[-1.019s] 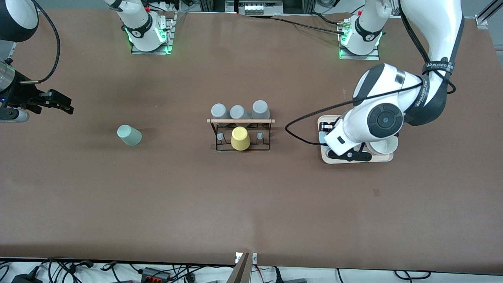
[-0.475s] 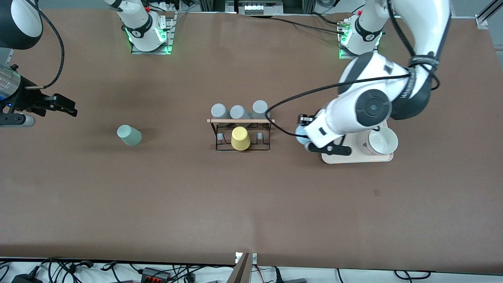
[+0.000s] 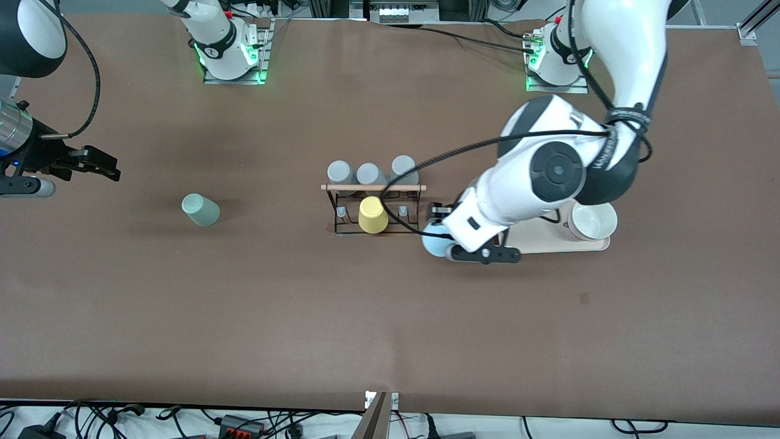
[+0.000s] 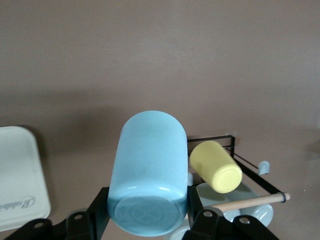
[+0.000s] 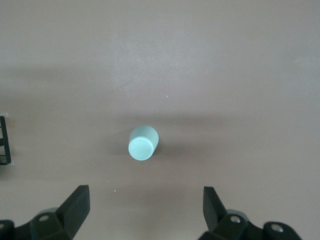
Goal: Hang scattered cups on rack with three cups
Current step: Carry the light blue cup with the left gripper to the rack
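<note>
Left hand [image 3: 443, 235], front view: closed on the light blue cup [image 3: 434, 242], up over the counter [image 3: 390, 317] between the rack [image 3: 373, 210] and the cream tray [image 3: 536, 242].
Right hand [image 3: 97, 163], front view: fingers spread wide, holding nothing, waiting over the right arm's end of the counter.
Mint-green cup [image 3: 200, 210], front view: standing mouth down on the counter, toward the right arm's end, well apart from the rack.
Rack, front view: black wire frame with a wooden rod [image 3: 373, 188] across the top, mid-counter; yellow cup [image 3: 372, 214] on a middle peg; three grey cups [image 3: 372, 173] in a row just past the rod, farther from the front camera.
Cream tray, front view: toward the left arm's end, carrying a white bowl [image 3: 591, 222], partly under the left arm.
Left wrist view: light blue cup [image 4: 148, 197] gripped between the black fingers [image 4: 202, 222], base toward the camera; rack [image 4: 250, 172] with yellow cup [image 4: 216, 166] and wooden rod [image 4: 252, 202] below; corner of the cream tray [image 4: 20, 175] at the edge.
Right wrist view: both fingers [image 5: 75, 202] far apart; mint-green cup [image 5: 142, 143] on bare counter [image 5: 225, 75] below, base up, untouched; edge of the rack [image 5: 4, 140] just in frame.
</note>
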`<state>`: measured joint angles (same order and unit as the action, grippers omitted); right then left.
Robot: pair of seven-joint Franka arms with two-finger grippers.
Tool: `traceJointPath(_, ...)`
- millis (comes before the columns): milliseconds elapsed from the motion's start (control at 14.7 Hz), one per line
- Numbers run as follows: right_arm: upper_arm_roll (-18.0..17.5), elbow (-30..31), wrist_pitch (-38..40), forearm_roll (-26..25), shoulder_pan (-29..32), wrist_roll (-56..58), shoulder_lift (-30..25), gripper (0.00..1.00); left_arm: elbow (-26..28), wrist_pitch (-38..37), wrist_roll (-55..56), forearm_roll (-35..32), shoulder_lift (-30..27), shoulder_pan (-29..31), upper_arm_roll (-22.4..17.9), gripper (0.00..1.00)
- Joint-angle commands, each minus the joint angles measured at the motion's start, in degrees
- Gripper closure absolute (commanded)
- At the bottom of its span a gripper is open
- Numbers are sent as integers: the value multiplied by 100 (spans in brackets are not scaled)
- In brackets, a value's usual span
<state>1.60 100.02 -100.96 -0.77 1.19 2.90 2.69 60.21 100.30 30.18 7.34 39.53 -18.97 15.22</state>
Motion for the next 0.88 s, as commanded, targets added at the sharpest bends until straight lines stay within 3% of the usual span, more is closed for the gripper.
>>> traceJointPath(0,-46,-53,67,-29,48,35,47,0,-256,139,356,118,283,-352,-10,99)
traceJointPath(815,-46,-53,67,-29,66,53,83,0,474,-18,428,276,46,-476,16,99)
